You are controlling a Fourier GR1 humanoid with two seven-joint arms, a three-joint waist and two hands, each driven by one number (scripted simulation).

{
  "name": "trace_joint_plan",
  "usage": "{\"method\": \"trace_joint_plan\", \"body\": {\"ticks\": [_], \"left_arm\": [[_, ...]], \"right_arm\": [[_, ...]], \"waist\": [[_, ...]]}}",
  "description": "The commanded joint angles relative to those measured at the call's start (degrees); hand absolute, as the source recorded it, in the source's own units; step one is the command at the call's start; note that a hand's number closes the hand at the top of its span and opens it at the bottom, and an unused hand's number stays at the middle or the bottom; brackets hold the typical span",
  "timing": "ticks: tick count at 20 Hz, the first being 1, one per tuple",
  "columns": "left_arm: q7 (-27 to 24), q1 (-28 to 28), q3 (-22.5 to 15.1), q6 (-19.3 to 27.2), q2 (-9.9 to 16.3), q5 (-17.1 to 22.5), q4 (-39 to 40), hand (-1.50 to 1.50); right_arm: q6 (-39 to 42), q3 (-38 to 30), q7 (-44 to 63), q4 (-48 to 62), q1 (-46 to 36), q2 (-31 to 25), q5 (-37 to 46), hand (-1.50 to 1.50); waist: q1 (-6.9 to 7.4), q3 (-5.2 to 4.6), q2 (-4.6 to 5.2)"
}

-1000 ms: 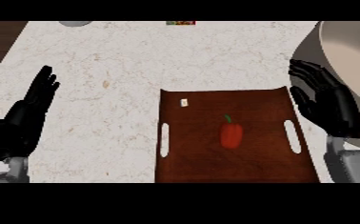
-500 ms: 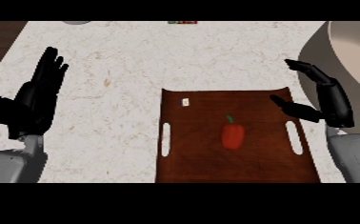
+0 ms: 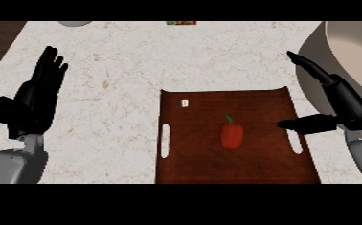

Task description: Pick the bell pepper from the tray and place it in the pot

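A red bell pepper (image 3: 232,135) with a green stem lies near the middle of the dark brown tray (image 3: 205,166). The pot (image 3: 345,42) shows as a large beige round vessel at the right edge, cut off by the view. My right hand (image 3: 338,105) hangs open at the tray's right edge, thumb pointing toward the pepper with a gap between them, fingers stretched up in front of the pot. My left hand (image 3: 35,95) rests open at the far left, fingers up, far from the tray.
A small white object (image 3: 185,103) lies in the tray's upper left corner. A grey round object (image 3: 74,23) and a small coloured item (image 3: 181,22) sit at the counter's far edge. The speckled white counter (image 3: 113,75) spreads left of the tray.
My right hand has turned, its thumb now over the tray's right handle slot. My left hand has risen slightly. The pepper has not moved.
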Motion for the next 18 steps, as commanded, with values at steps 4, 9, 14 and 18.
{"method": "trace_joint_plan", "body": {"ticks": [4,9,14,18], "left_arm": [[1.9,-0.1,-0.5,0.5,0.2,-1.0,-1.7,0.0],[1.3,-0.4,-0.9,0.2,-0.9,-1.2,-1.7,0.0],[0.5,-3.3,1.0,-0.5,-1.8,-1.9,2.5,0.0],[2.6,-2.5,1.2,-0.2,-3.4,-3.5,0.3,0.0]], "right_arm": [[10.8,11.9,20.9,-9.6,-3.7,-5.3,6.5,-1.5],[18.2,18.1,36.6,-15.7,-8.2,-4.9,8.5,-1.5],[23.1,19.2,46.9,-19.9,-7.5,-0.3,6.8,-1.5],[24.8,18.4,47.6,-15.1,-9.0,6.2,10.8,-1.5]], "waist": [[0.82,-0.12,-0.17],[0.85,-0.09,-0.14],[-0.02,0.05,0.1],[0.41,0.09,0.16]]}}
